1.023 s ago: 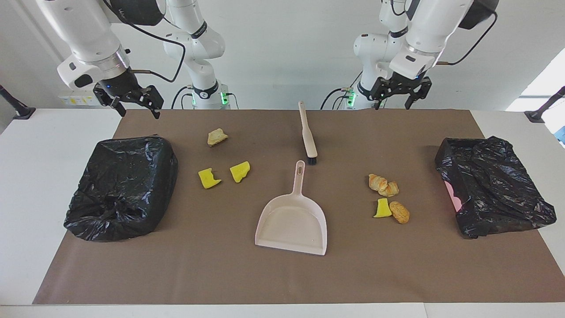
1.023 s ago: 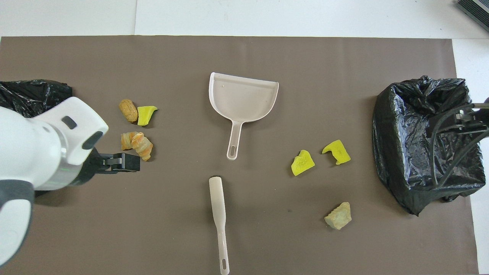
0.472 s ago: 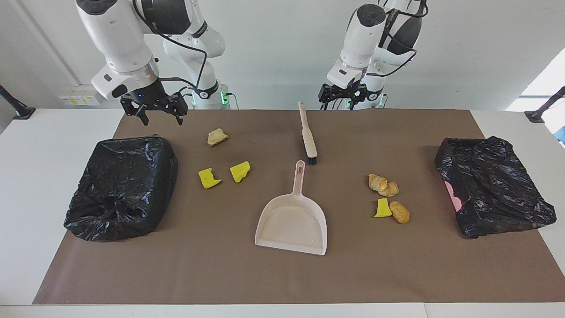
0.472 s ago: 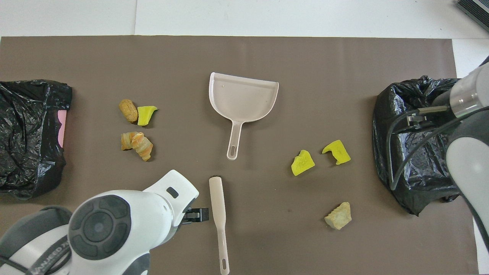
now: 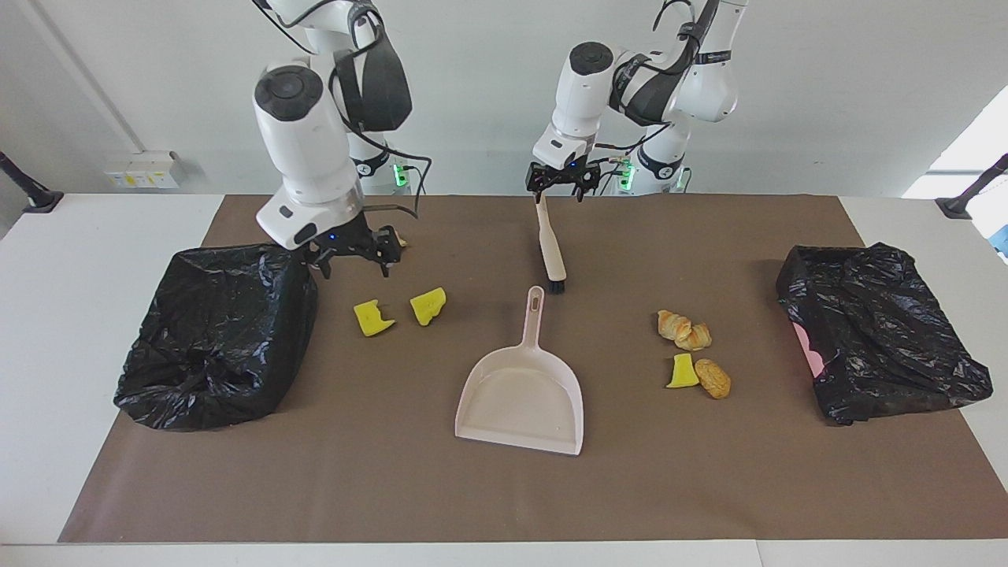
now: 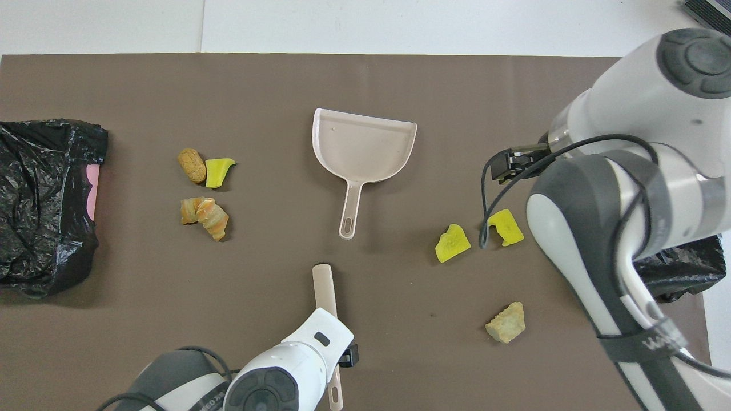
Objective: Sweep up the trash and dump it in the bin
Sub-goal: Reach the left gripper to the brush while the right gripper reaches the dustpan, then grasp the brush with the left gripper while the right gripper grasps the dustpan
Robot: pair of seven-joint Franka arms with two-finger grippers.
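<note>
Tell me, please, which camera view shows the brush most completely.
The facing view: the brush lies in full, from handle to black bristles, below the left gripper. In the overhead view, only parts of its handle show; the arm covers its middle.

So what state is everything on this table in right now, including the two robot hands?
Beige plastic dustpan: flat on the mat, empty.
Beige black-bristled brush: lying flat, not gripped.
Yellow sponge chunks and bread-like trash lumps: scattered, unswept.
Black-bagged bin at the right arm's end: open.
Black-bagged bin at the left arm's end: no opening visible.
Left gripper: open over the brush handle.
Right gripper: open, empty.
</note>
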